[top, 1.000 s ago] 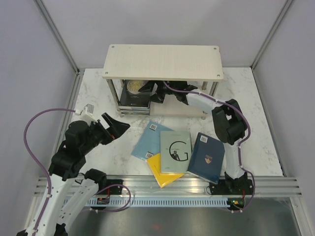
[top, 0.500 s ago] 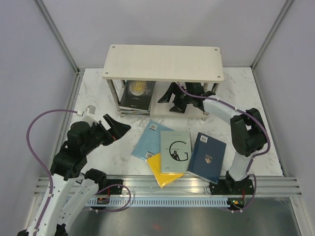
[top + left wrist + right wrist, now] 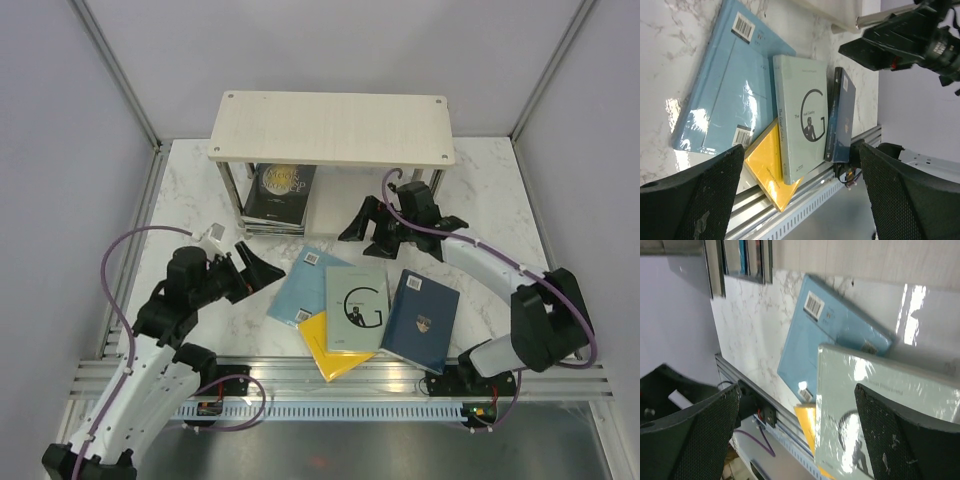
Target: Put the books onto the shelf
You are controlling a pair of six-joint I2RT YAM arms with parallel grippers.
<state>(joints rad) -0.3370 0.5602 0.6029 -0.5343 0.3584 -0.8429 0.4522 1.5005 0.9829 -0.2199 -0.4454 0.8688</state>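
Observation:
The shelf (image 3: 330, 128) stands at the back, with a stack of books (image 3: 278, 195) on the left of its lower tier. On the table in front lie a light blue book (image 3: 305, 283), a white "G" book (image 3: 358, 307), a yellow book (image 3: 330, 347) partly under them, and a navy book (image 3: 422, 320). My left gripper (image 3: 262, 267) is open just left of the light blue book (image 3: 735, 90). My right gripper (image 3: 363, 238) is open and empty, between the shelf and the "G" book (image 3: 880, 415). Nothing sits between either pair of fingers.
Slim metal posts (image 3: 228, 185) hold up the shelf; the lower tier's right part (image 3: 400, 225) is bare. An aluminium rail (image 3: 330, 375) runs along the near edge. Grey walls and frame bars close in the sides and back.
My right gripper has drawn out from under the shelf's top board toward the front, empty. My left gripper has moved right and down toward the light blue book.

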